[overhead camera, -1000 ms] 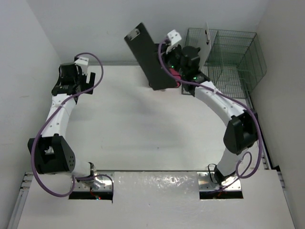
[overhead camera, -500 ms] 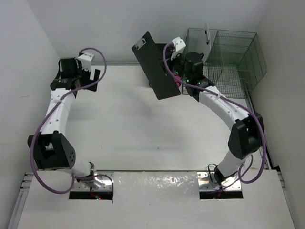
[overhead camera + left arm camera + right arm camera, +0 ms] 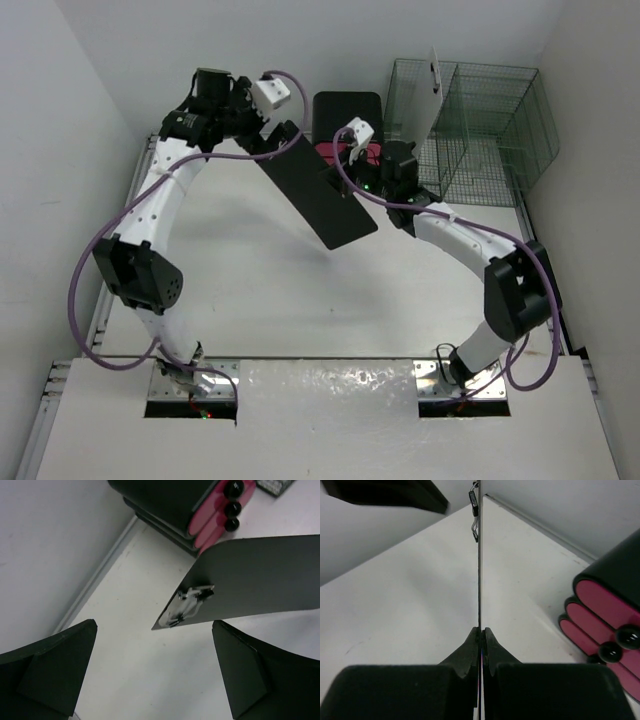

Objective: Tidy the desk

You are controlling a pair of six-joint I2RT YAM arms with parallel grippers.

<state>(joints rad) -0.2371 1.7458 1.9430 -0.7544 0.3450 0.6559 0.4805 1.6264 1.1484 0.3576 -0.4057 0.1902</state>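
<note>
Scene: a white table with two robot arms bolted at its near edge, seen from above and from each wrist.

Right pincer: clamped tight on a black clipboard. From its wrist camera the fingers press together on the board's thin near edge, and the board runs straight away from them, seen edge-on.

Left pincer: spread wide, gripping nothing. Its two dark fingers frame the view, one at each lower corner.

Clipboard: its clip end sits just ahead of the left pincer, in line with the gap between the fingers and not touching either. The silver metal clip faces that camera. The board looks lifted off the table, with a soft shadow below it.

Drawer unit: black with pink drawer fronts and round black knobs, just beyond the right pincer and to its right side; beyond the clipboard from the left pincer.

Wire basket: on the far side of the right pincer, by the back wall.

Table position: spread beneath both pincers, bare white under the left one.
</note>
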